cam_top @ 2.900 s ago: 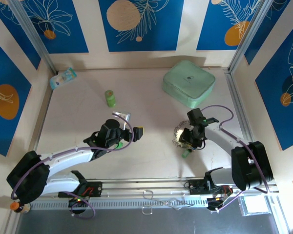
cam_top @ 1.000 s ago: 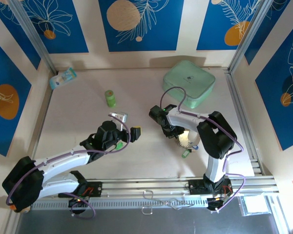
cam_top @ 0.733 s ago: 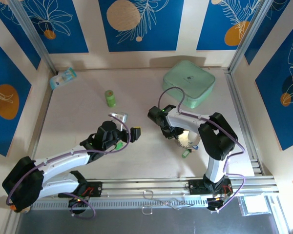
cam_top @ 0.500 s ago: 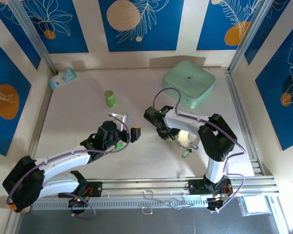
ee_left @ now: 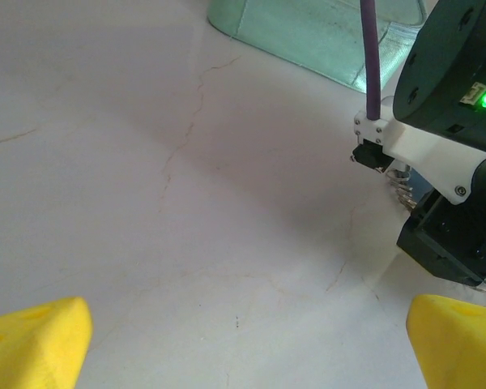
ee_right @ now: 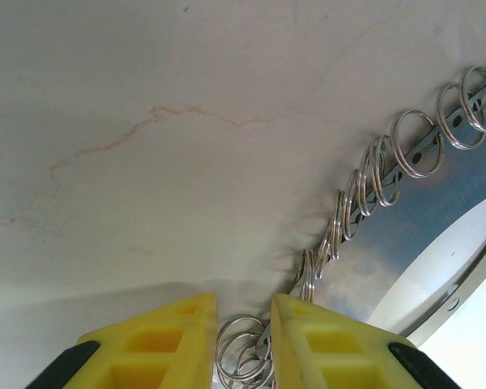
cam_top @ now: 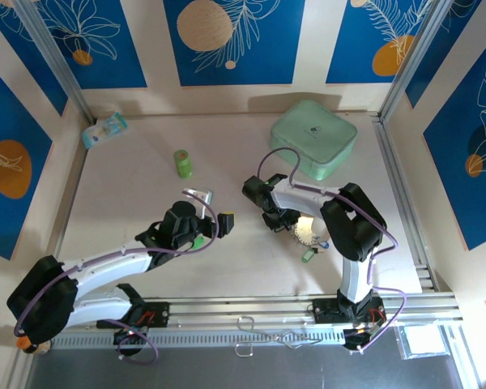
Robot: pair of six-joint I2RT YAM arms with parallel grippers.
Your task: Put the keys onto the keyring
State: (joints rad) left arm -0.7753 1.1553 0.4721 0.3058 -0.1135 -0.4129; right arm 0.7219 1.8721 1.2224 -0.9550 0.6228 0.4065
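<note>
Right wrist view was examined first. The keyring (ee_right: 378,174) presented as a curved, bright metal band with a row of small silver wire loops strung along its outer edge, lying flat on the pale bench (ee_right: 146,97). My right gripper (ee_right: 239,312) stood low over it with the yellow jaws drawn close together. A cluster of loops showed at the gap between them, but the jaws were still part open, so I recorded no pinch on the keyring yet.

Top external view placed the keyring right of the bench's middle, toward the near edge. It lay on the near side of the mint-green box (cam_top: 312,138), which sat by the far right corner. The keys (cam_top: 308,254) lay just beside the keyring on its near side. A green head was plain and a blue one barely so; the blades were too small to make out. My left gripper (cam_top: 215,207) was spread wide and carried nothing, left of the bench's middle and well apart from the keyring.

Handling, as judged: the keyring looked light, stiff in the band but loose at the loops, which I expected to swing and slip. Polished wire on so smooth a bench would likely skid under a sideways push. A hold across the band's edge seemed surer than one on a loose loop. The keys, tiny and light, seemed best taken by their plastic heads, leaving the metal end free.
</note>
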